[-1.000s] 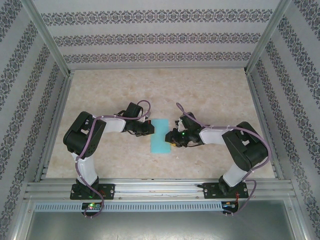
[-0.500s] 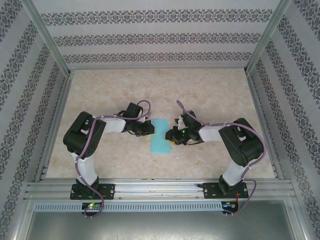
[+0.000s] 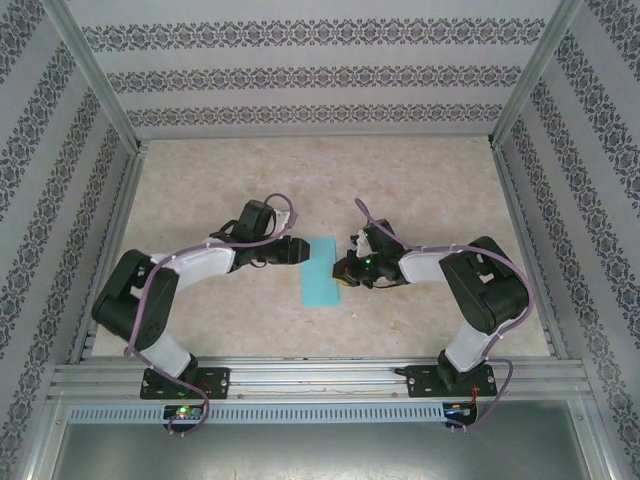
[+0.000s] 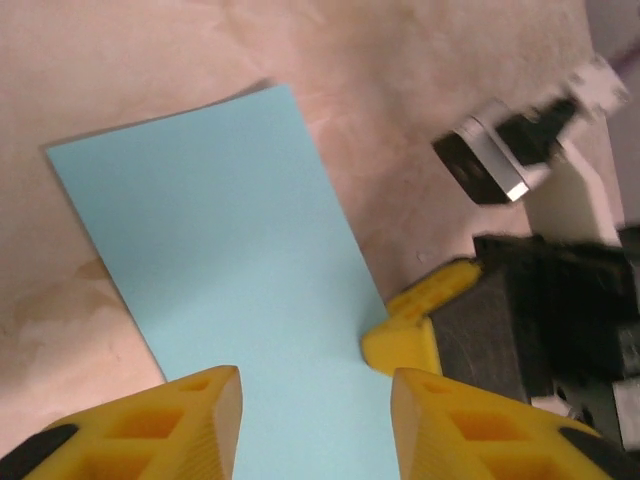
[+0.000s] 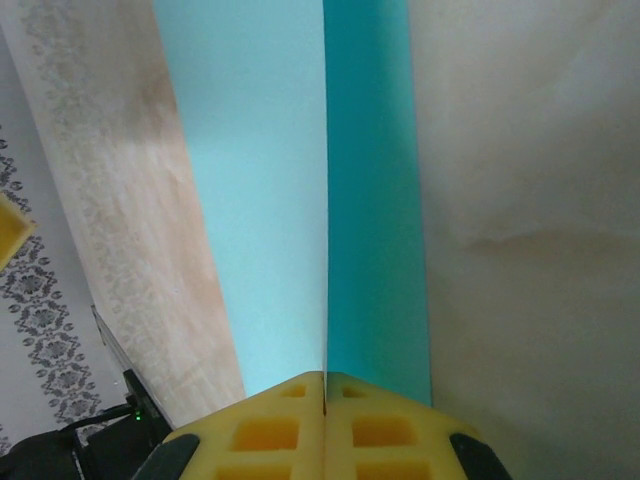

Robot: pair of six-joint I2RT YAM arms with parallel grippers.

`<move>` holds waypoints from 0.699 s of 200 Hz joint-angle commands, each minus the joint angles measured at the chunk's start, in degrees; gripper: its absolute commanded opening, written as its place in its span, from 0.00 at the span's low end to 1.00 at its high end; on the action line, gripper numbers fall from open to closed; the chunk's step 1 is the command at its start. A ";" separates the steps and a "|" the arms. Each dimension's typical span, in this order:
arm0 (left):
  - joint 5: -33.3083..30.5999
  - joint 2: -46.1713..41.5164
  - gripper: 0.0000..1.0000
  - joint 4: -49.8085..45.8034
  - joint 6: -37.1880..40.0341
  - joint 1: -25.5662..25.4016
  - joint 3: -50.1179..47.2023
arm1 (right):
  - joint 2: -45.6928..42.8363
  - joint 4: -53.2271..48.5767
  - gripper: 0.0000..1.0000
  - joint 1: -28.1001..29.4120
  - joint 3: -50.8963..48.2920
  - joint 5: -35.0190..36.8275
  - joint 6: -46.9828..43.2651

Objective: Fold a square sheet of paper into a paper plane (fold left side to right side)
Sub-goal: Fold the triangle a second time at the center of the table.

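Square sheet of paper (image 3: 321,270), one, folded: right pincer (image 5: 325,385) clamps its edge, left pincer (image 4: 312,388) gapes above.

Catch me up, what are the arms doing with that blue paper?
The square sheet of paper lies in the middle of the table as a narrow rectangle, seemingly already folded in half. The right tool is shut on its right long edge, pinching it. The left tool is open over the sheet's far left part, not gripping it. No further folds show yet.
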 commanded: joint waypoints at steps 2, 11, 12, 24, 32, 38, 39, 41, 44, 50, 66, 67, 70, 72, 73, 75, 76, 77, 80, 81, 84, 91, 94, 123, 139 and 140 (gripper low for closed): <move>-4.06 -6.73 0.51 -2.87 9.17 -4.49 -2.75 | -2.22 -1.16 0.05 -0.94 0.81 -1.60 2.02; -5.73 -9.22 0.54 -4.06 11.35 -6.84 -3.87 | -2.68 -1.66 0.05 -0.99 0.77 -1.86 2.58; -5.83 -9.50 0.55 -4.13 11.59 -7.09 -3.94 | -2.75 -1.70 0.05 -1.03 0.77 -1.88 2.61; -7.80 -12.14 0.59 -4.63 13.54 -10.05 -5.46 | -3.45 -2.69 0.06 -1.27 0.92 -1.99 2.98; -9.34 -13.57 0.60 -5.07 14.45 -12.11 -6.03 | -3.84 -3.56 0.05 -1.33 1.09 -2.00 3.18; -10.57 -14.27 0.61 -5.39 15.07 -13.84 -6.28 | -4.03 -4.14 0.05 -1.49 1.19 -2.00 3.33; -10.71 -14.40 0.61 -5.45 15.16 -14.10 -6.29 | -4.03 -4.26 0.05 -1.50 1.24 -2.00 3.37; -11.14 -14.60 0.62 -5.62 15.40 -14.68 -6.28 | -4.11 -4.45 0.05 -1.51 1.28 -2.00 3.41; -11.77 -14.68 0.62 -5.87 15.76 -15.51 -6.29 | -4.17 -4.60 0.06 -1.51 1.36 -2.06 3.53; -13.31 -14.86 0.63 -6.72 16.50 -17.26 -5.99 | -4.13 -4.87 0.05 -1.60 1.47 -2.23 3.64; -17.96 -14.05 0.65 -9.16 18.49 -21.92 -4.29 | -4.22 -5.51 0.05 -1.64 1.80 -2.41 3.96; -18.31 -14.02 0.65 -9.28 18.58 -22.19 -4.15 | -4.22 -5.56 0.05 -1.67 1.85 -2.42 3.96; -19.30 -13.65 0.65 -9.61 18.79 -22.92 -3.86 | -4.23 -5.64 0.05 -1.63 1.89 -2.43 4.03; -19.83 -13.40 0.65 -9.88 18.95 -23.38 -3.65 | -4.35 -5.68 0.05 -1.67 1.90 -2.43 4.04; -20.04 -13.25 0.65 -9.99 18.99 -23.58 -3.48 | -4.37 -5.68 0.06 -1.68 1.91 -2.43 4.04; -20.46 -12.99 0.65 -10.24 19.13 -24.01 -3.27 | -4.39 -5.78 0.06 -1.64 1.97 -2.44 4.04; -20.70 -12.83 0.65 -10.34 19.17 -24.24 -3.16 | -4.39 -5.78 0.06 -1.67 1.99 -2.44 4.08; -20.96 -12.71 0.65 -10.44 19.23 -24.45 -2.98 | -4.39 -5.82 0.06 -1.63 1.99 -2.44 4.15; -21.40 -12.38 0.65 -10.72 19.32 -25.00 -2.63 | -4.47 -5.86 0.06 -1.66 2.06 -2.44 4.13; -21.66 -12.17 0.65 -10.80 19.39 -25.18 -2.53 | -4.47 -5.91 0.06 -1.67 2.07 -2.44 4.17; -22.21 -11.74 0.65 -11.02 19.51 -25.62 -2.16 | -4.48 -5.96 0.06 -1.68 2.13 -2.44 4.17; -23.28 -10.63 0.65 -11.59 19.76 -26.72 -1.39 | -4.57 -6.08 0.06 -1.67 2.17 -2.44 4.17; -23.77 -10.15 0.66 -11.81 19.88 -27.14 -1.05 | -4.57 -6.19 0.06 -1.69 2.24 -2.41 4.13; -29.71 -5.59 0.67 -14.14 21.20 -30.70 2.33 | -4.57 -6.26 0.06 -1.69 2.30 -2.26 4.28; -33.96 -3.02 0.67 -15.25 22.39 -32.28 3.90 | -4.63 -6.31 0.07 -1.69 2.26 -2.19 4.22; -34.27 -2.88 0.67 -15.26 22.55 -32.38 3.98 | -4.65 -6.31 0.07 -1.69 2.26 -2.18 4.26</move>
